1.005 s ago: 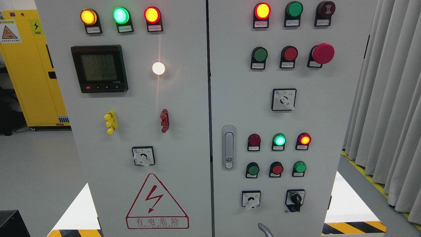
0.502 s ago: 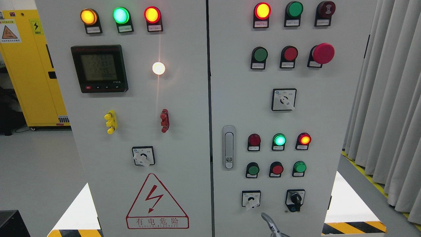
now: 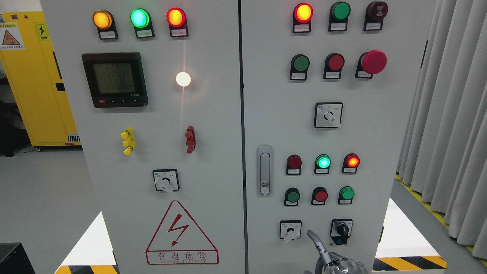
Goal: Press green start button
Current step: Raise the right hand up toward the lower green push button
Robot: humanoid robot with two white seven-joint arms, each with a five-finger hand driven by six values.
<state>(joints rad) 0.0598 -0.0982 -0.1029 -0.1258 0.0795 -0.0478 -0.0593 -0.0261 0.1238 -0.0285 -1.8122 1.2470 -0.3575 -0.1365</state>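
Pointing upward at bottom edge, right of middle: right robot hand (image 3: 331, 259), metal index finger (image 3: 313, 235) extended, remaining fingers seemingly curled at the knuckles, nothing held. Fingertip in front of the grey metal control cabinet door (image 3: 380, 114), between white square rotary selector switch (image 3: 290, 230) and black-knobbed key switch (image 3: 342, 230); cannot tell whether touching the panel. Left hand not seen. Likely target: round flat green push button (image 3: 293, 196) in the row above, up and left of the fingertip, well short of contact. Labels too small to read, so target uncertain: second round green button (image 3: 346, 193) in same row, another dark green round button (image 3: 301, 63) higher up. Risks, judged: wrong green pressed through misidentification; sideways drift landing on round red push button (image 3: 320, 196) just beside the target; finger brushing the selector lever on the way up and turning it; off-centre or glancing press sliding off the cap without actuation.
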